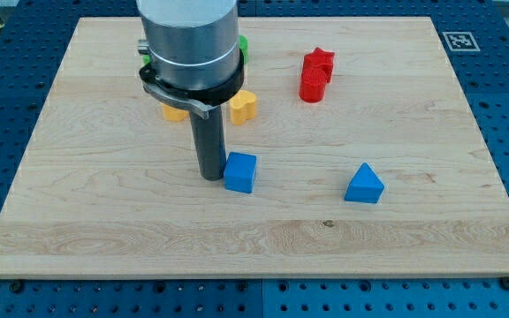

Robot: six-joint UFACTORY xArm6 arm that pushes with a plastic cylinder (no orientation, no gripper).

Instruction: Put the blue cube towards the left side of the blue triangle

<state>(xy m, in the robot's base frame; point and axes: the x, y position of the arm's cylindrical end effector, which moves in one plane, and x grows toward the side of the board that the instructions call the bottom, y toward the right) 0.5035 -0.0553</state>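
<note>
The blue cube [240, 171] sits near the middle of the wooden board [104, 221]. The blue triangle [364, 185] lies to its right, well apart from it. My tip [210, 176] rests on the board just left of the blue cube, touching or almost touching its left face. The rod rises to the grey arm body [190, 40] at the view's top.
A yellow block [244, 106] and another yellow block [174, 111] lie behind the rod, partly hidden by the arm. Two red blocks [316, 75] stand at the top right of centre. A green block [243, 46] peeks out beside the arm.
</note>
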